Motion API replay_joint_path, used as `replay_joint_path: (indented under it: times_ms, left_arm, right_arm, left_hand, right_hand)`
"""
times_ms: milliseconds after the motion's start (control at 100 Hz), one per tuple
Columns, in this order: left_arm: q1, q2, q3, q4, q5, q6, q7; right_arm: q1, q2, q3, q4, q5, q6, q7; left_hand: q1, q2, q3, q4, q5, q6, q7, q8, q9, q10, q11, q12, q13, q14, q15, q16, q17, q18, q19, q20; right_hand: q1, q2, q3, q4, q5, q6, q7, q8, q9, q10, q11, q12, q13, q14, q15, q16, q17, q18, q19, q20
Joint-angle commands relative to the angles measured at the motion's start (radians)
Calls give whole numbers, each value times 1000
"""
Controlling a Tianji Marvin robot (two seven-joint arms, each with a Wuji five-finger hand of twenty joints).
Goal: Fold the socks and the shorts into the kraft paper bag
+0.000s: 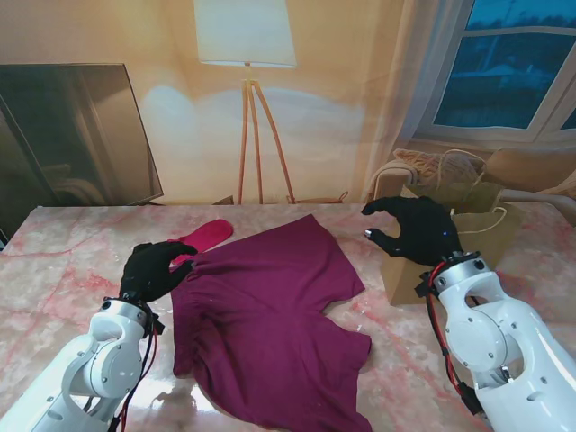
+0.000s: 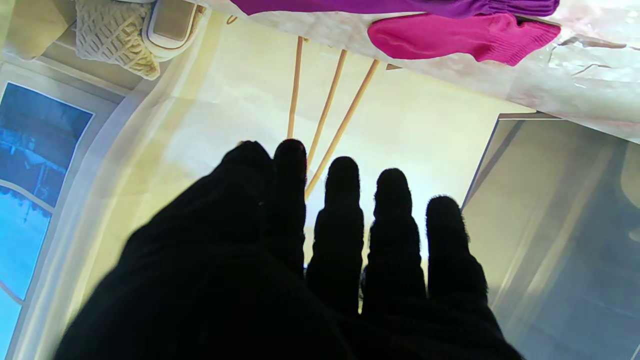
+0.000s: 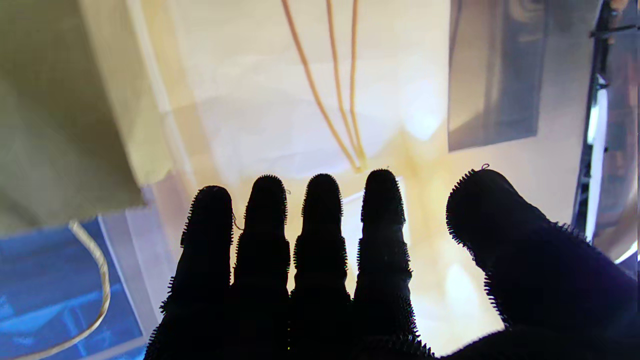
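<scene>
The marble table (image 1: 72,243) has the shorts (image 1: 270,315) spread flat in the middle, still unfolded, so folding them looks like the step in hand. The paper bag (image 1: 486,236) stands at the right edge, just behind the right hand (image 1: 416,229), which hovers empty with fingers (image 3: 322,235) side by side and the thumb apart. The left hand (image 1: 155,270) sits at the shorts' left corner, fingers (image 2: 395,235) straight and slightly parted, holding nothing as far as the wrist view shows. A pink sock (image 1: 205,238) lies just beyond it, touching the shorts' edge. Probably best to pinch only the shorts' corner so the sock doesn't drag along, then bring it across evenly.
</scene>
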Motion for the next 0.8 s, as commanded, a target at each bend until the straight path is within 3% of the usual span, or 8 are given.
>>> replay_joint_path:
  times_ms: [0, 170, 370, 400, 570, 620, 650, 790]
  left_arm:
    - [-8, 5, -4, 4, -5, -3, 2]
    - [-17, 4, -1, 21, -10, -2, 7]
    - [-47, 6, -3, 70, -27, -8, -9]
    - [-56, 8, -4, 81, -28, -9, -19]
    - [-114, 10, -2, 169, -84, -22, -63]
    - [-133, 11, -1, 196, -101, -23, -79]
    - [-145, 11, 0, 213, -109, -22, -86]
    - [-197, 17, 5, 280, -156, -19, -148]
  right_arm:
    - [-19, -13, -26, 24, 1, -8, -11]
    - [-19, -19, -88, 78, 47, -2, -31]
    - [3, -25, -157, 147, 78, 5, -54]
    - [7, -24, -165, 152, 85, 8, -47]
    - [36, -26, -207, 193, 105, 22, -41]
    - [43, -27, -216, 203, 110, 23, -43]
    - [47, -27, -221, 210, 113, 23, -43]
    - [62, -29, -236, 234, 122, 24, -44]
  left_hand:
    - [-3, 25, -10, -17, -5, -7, 10, 6, 4, -8, 14, -11, 1, -32, 19, -13, -8, -24, 4, -12]
    - [-10, 29, 7, -12, -3, -8, 9, 4, 2, -8, 14, -14, 0, -35, 18, -19, -15, -22, -7, -24]
    - [78, 84, -110, -30, -7, -17, 8, 6, -5, -5, 10, -21, -13, -50, 12, -30, -52, -5, -27, -45]
    - [69, 94, -118, -29, -12, -18, 5, 5, -6, -38, 8, -21, -24, -57, 5, -33, -79, 9, -41, -50]
    - [-79, 236, -234, 35, -41, -8, -41, -22, -55, -58, -21, -38, -126, -97, -54, -59, -144, -13, -349, -120]
    - [-115, 268, -276, 45, -50, -1, -57, -30, -71, -56, -28, -42, -147, -100, -66, -64, -146, -20, -398, -97]
    - [-109, 295, -340, 54, -56, 1, -73, -35, -85, -57, -33, -47, -164, -104, -73, -69, -140, -23, -461, -27]
    - [-165, 377, -437, 79, -101, 13, -129, -56, -152, -67, -59, -65, -231, -125, -112, -89, -146, -57, -573, -5]
  right_hand:
    - [-26, 37, -29, 65, -5, 6, -21, -13, -8, 17, -29, -12, -4, -12, -30, -21, -10, -28, -9, -34]
    - [-43, 62, -82, 74, -29, 12, -39, -18, -34, 25, -46, -18, -27, -10, -37, -25, -29, -29, -18, -46]
    - [-46, 71, -100, 77, -22, 6, -37, -16, -33, 27, -45, -18, -28, -4, -34, -23, -37, -16, -14, -46]
    - [-47, 76, -103, 77, -24, 5, -38, -16, -35, 27, -46, -18, -31, -3, -35, -22, -41, -16, -14, -45]
    - [-44, 84, -117, 79, -27, 3, -38, -13, -42, 27, -42, -16, -36, -5, -35, -21, -47, -13, -10, -41]
    - [-44, 84, -118, 80, -25, 3, -37, -12, -44, 27, -41, -15, -37, -5, -36, -20, -47, -13, -9, -40]
    - [-44, 86, -118, 80, -25, 2, -37, -12, -44, 28, -40, -15, -37, -4, -36, -20, -47, -12, -8, -40]
    - [-45, 87, -121, 81, -26, 2, -37, -10, -46, 27, -36, -13, -38, -4, -35, -18, -49, -12, -7, -38]
